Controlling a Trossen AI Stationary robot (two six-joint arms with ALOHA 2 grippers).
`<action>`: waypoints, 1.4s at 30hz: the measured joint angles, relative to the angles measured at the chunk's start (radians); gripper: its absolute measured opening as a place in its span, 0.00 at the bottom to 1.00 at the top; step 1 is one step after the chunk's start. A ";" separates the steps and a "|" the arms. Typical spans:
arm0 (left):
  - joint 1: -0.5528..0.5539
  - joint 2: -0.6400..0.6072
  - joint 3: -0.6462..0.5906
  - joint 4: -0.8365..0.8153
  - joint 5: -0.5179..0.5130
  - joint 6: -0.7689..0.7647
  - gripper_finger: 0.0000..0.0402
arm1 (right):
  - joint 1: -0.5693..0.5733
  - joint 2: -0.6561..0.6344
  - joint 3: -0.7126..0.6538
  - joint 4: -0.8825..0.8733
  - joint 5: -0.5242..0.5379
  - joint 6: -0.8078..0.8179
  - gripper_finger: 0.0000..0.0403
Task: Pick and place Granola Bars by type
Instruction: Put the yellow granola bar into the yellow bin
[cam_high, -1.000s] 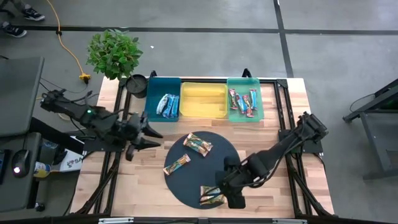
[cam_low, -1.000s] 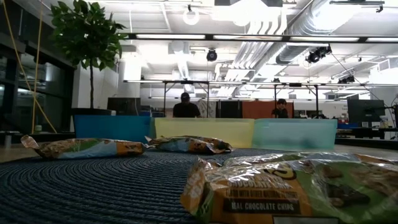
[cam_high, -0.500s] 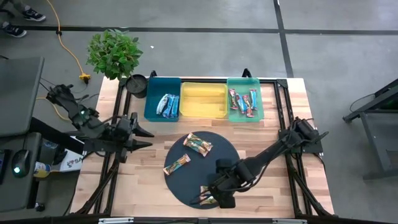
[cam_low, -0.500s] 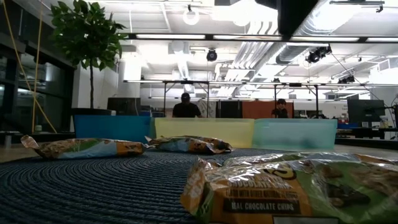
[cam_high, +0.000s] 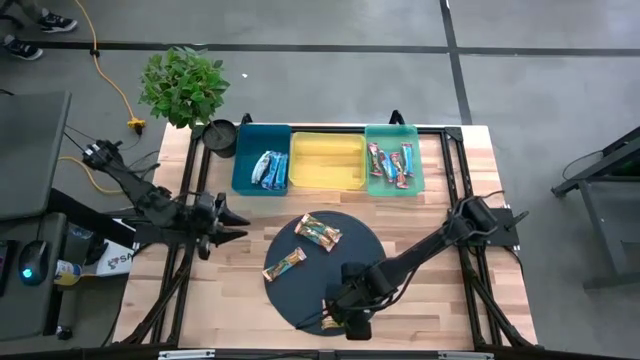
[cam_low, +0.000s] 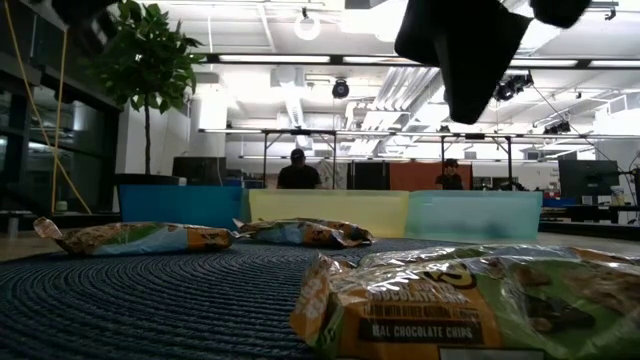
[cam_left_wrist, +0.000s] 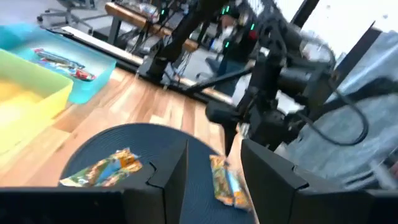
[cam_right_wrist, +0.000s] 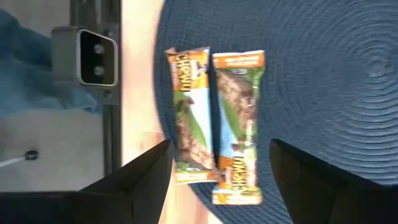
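Item: Granola Bars, tan-gold kind, five left on the round dark mat (cam_high: 300, 285) on the tabletop (cam_high: 450, 310).

Position: a pair of bars (cam_right_wrist: 214, 121) lies side by side, touching, at the mat's near edge; at most a corner overhangs the mat onto the wood. Three further bars sit well apart from them: a single bar (cam_high: 284, 264) mid-mat and two overlapping toward the bins.

Right gripper (cam_right_wrist: 217, 171): poised directly above the pair, jaws spread wide and empty, one finger on either outer side of the two bars. The bars' long axes run in line with the fingers (so the jaws close across the short width, a favourable approach). Both wrappers fall inside the gap; taking one alone looks doubtful.

Left gripper (cam_high: 232, 222): waits off the mat's far-left side, jaws partly parted, holding nothing; clearly the farther arm.

Destination: yellow bin (cam_high: 327, 178), empty, between the teal bin (cam_high: 243, 160) and the green bin (cam_high: 392, 185).
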 joint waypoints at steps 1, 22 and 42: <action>0.000 -0.027 -0.031 0.030 0.000 -0.006 0.37 | 0.000 0.002 0.000 0.004 -0.004 0.006 0.63; 0.001 -0.454 -0.415 0.247 -0.053 -0.001 0.37 | 0.001 0.004 0.000 -0.031 0.024 0.012 0.63; 0.278 -0.456 -0.418 0.255 0.162 0.123 0.32 | -0.049 0.046 -0.001 0.053 -0.001 -0.031 0.63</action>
